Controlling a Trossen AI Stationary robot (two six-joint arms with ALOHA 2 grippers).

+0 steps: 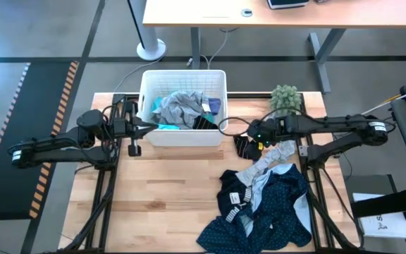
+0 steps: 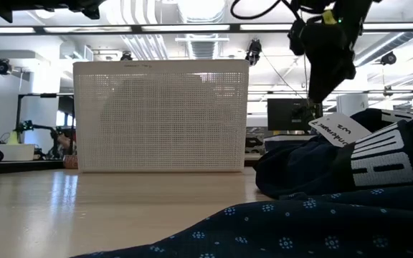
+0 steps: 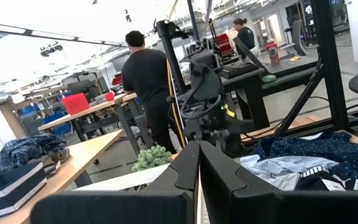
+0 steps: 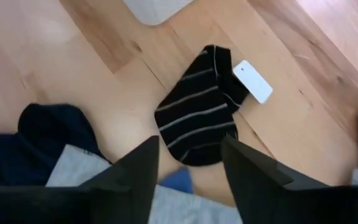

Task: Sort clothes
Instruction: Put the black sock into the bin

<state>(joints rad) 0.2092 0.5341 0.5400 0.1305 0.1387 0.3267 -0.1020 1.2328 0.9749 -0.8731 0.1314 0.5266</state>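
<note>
A black sock with white stripes lies flat on the wooden table beside its white tag, just right of the white basket's front right corner. My right gripper hangs open above the sock, pointing steeply down, its fingers clear of it. Grey, teal and blue clothes fill the basket. A pile of clothes lies on the near right of the table: navy dotted, pale grey and black pieces. My left gripper is shut and empty, held level at the basket's left front corner.
A small fuzzy green plant stands at the far right, beside the basket. Bare wood lies on the table's near left. In the left wrist view people stand at benches in the room beyond.
</note>
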